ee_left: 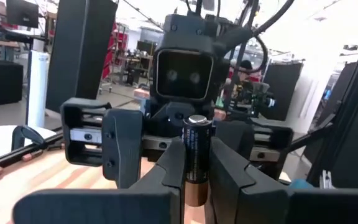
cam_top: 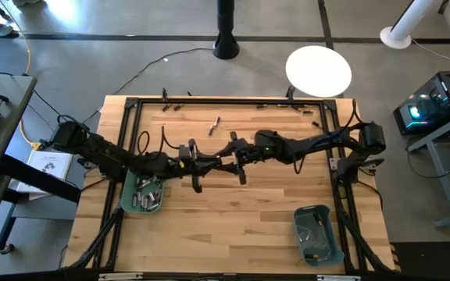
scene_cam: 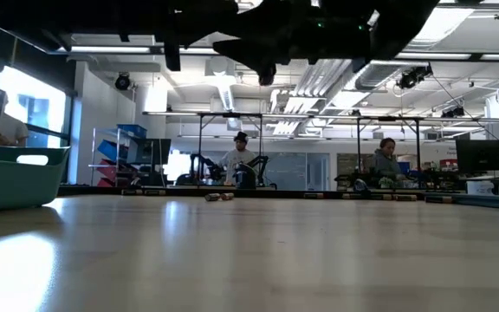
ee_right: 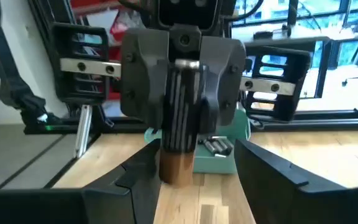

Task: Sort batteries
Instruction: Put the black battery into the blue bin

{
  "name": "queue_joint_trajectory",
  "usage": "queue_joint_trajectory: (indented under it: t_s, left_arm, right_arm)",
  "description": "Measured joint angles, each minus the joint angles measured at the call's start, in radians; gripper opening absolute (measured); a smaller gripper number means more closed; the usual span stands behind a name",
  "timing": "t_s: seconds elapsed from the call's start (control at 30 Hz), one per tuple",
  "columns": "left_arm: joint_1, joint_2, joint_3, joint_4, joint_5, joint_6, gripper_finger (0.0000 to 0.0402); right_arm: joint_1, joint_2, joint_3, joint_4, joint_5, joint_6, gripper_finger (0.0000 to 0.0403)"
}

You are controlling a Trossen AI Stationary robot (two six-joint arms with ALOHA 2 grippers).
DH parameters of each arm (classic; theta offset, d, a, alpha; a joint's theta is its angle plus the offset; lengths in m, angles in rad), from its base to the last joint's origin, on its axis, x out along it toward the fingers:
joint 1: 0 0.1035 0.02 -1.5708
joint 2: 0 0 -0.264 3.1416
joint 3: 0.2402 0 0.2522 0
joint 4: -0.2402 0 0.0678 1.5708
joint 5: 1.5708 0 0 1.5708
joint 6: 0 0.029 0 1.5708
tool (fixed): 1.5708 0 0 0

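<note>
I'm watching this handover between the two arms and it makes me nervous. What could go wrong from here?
1. The left gripper pinches the battery upright, high above the table; if it lets go before the open right gripper closes, the battery may drop and roll.
2. The two grippers face each other closely, so a small misalignment could make the fingers collide.

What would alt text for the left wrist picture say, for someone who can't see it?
The left gripper is shut on an upright black and copper battery, held up facing the right gripper, whose fingers stand open on either side of it. Behind is a cluttered workshop, with the wooden table below.
</note>
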State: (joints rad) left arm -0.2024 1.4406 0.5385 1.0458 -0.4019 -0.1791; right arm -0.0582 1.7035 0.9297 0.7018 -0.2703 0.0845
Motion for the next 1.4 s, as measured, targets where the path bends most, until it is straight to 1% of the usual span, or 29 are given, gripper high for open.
queue_joint_trajectory:
  t_s: [0.07,0.13,0.3,0.37,0.4,0.47,0.6,0.63,0.73,0.87,0.93,1.03,1.1,1.17,1.23,1.27,1.33,1.4]
  left_arm:
    - [0.000,-0.001,0.000,-0.002,0.000,0.000,0.0031]
    - [0.000,-0.001,0.000,-0.013,0.000,0.000,0.0031]
    - [0.001,-0.002,0.000,-0.052,-0.020,-0.003,0.0034]
    - [0.000,-0.002,0.000,-0.068,-0.028,-0.012,0.0048]
    - [-0.001,-0.002,0.001,-0.077,-0.029,-0.013,0.0056]
    - [-0.001,-0.002,0.001,-0.092,-0.025,-0.017,0.0077]
    - [-0.001,-0.001,-0.001,-0.130,-0.021,-0.012,0.0125]
    - [-0.001,-0.001,-0.001,-0.139,-0.019,-0.013,0.0137]
    - [-0.001,-0.002,-0.001,-0.169,-0.025,-0.013,0.0168]
    - [-0.001,-0.002,-0.001,-0.191,-0.057,-0.012,0.0189]
    - [-0.001,-0.002,-0.001,-0.200,-0.060,-0.010,0.0191]
    - [-0.001,-0.002,-0.001,-0.199,-0.061,-0.010,0.0192]
    - [-0.001,-0.002,-0.001,-0.199,-0.061,-0.009,0.0192]
    - [-0.001,-0.002,-0.001,-0.201,-0.061,-0.009,0.0192]
    - [-0.001,-0.002,-0.001,-0.203,-0.061,-0.008,0.0193]
    - [-0.001,-0.002,-0.001,-0.204,-0.061,-0.008,0.0193]
    - [-0.001,-0.002,-0.001,-0.204,-0.061,-0.007,0.0193]
    - [-0.001,-0.002,-0.001,-0.207,-0.061,-0.006,0.0193]
  right_arm:
    - [0.000,0.004,0.022,-0.052,-0.001,-0.019,0.0180]
    - [0.000,0.004,0.041,-0.086,-0.003,-0.022,0.0159]
    - [0.000,0.004,0.057,-0.111,-0.001,-0.012,0.0075]
    - [0.000,-0.002,0.055,-0.125,-0.004,-0.011,0.0037]
    - [0.000,-0.010,0.054,-0.144,-0.006,-0.012,0.0028]
    - [0.001,-0.031,0.054,-0.205,0.014,-0.021,0.0028]
    - [0.000,-0.111,0.054,-0.398,0.134,-0.040,0.0028]
    - [0.002,-0.133,0.054,-0.465,0.175,-0.043,0.0028]
    - [0.013,-0.217,0.054,-0.675,0.247,-0.043,0.0028]
    - [0.060,-0.338,0.054,-1.005,0.255,0.040,0.0028]
    - [0.104,-0.388,0.054,-1.180,0.253,0.132,0.0028]
    - [0.209,-0.452,0.054,-1.450,0.245,0.341,0.0028]
    - [0.309,-0.479,0.053,-1.635,0.216,0.543,0.0028]
    - [0.428,-0.502,0.052,-1.758,0.171,0.780,0.0028]
    - [0.563,-0.514,0.052,-1.798,0.117,1.003,0.0028]
    - [0.627,-0.515,0.052,-1.785,0.095,1.103,0.0028]
    - [0.742,-0.514,0.052,-1.720,0.079,1.274,0.0028]
    - [0.836,-0.507,0.043,-1.636,0.093,1.427,0.0028]
